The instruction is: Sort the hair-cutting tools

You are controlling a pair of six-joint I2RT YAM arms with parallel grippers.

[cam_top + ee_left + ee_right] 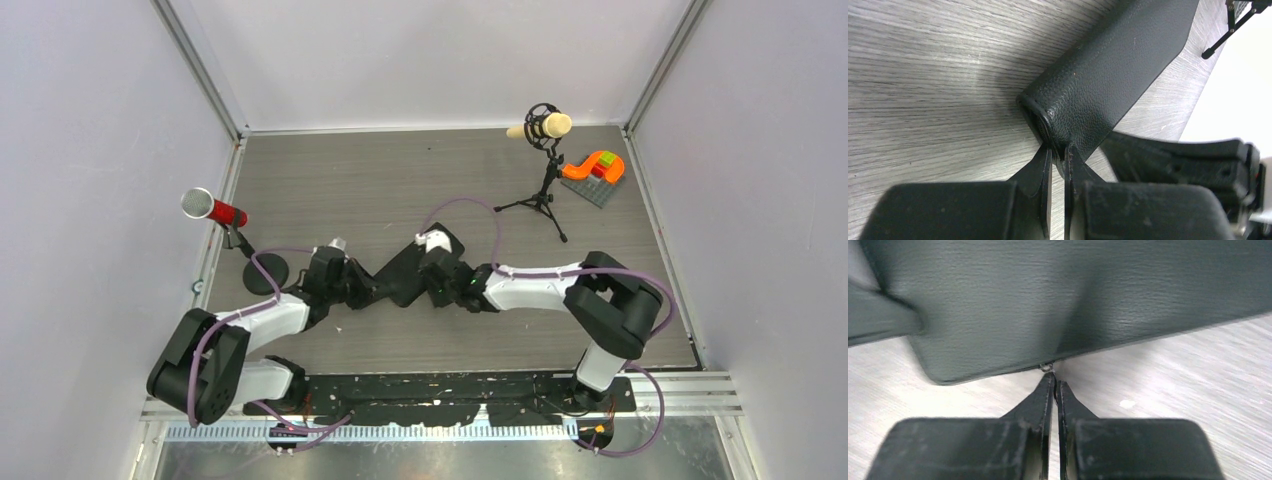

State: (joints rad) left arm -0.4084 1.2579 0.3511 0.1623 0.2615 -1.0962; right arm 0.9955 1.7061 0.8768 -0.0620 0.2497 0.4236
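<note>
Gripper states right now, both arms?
Left gripper: closed, pinching a corner of the black case.
Right gripper: closed, apparently on the small metal zipper pull at the case's edge.

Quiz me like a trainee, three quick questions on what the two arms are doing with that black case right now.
1. True or false: the right tool is wide open.
2. The right tool and the left tool are both at which thing? A red microphone, B black case, C orange blocks.
3. Fill in: the left tool pinches the case at its ____.
Key: 1 false; 2 B; 3 corner.
</note>
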